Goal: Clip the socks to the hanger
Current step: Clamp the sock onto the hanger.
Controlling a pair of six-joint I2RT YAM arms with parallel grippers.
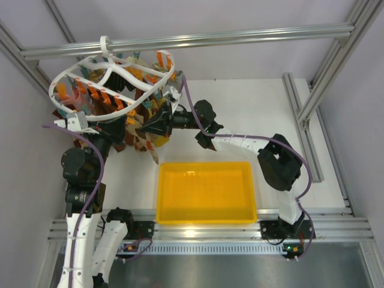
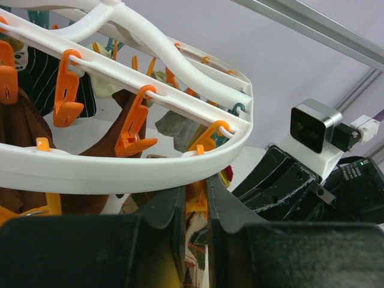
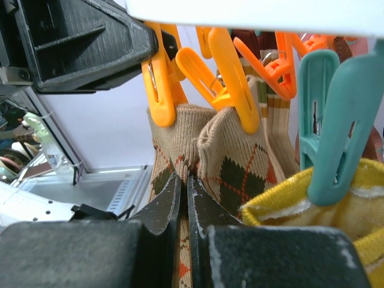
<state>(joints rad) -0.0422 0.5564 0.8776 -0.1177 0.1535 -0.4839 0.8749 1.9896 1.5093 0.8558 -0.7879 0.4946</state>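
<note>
The white round hanger (image 1: 114,72) hangs at the back left with orange and teal clips. Several socks hang from it. In the left wrist view my left gripper (image 2: 195,204) is closed on an orange clip (image 2: 199,201) under the hanger's rim (image 2: 120,168), with a tan argyle sock (image 2: 195,246) just below. In the right wrist view my right gripper (image 3: 184,183) is shut on the argyle sock (image 3: 240,162), which hangs from orange clips (image 3: 159,84). A mustard-yellow sock (image 3: 312,210) hangs from a teal clip to the right. Both grippers meet under the hanger's near right edge (image 1: 150,123).
A yellow bin (image 1: 207,165) sits on the table in front of the arms. Aluminium frame bars (image 1: 198,39) run across the back and down the right side. Rust-brown socks (image 2: 24,132) hang on the hanger's left part.
</note>
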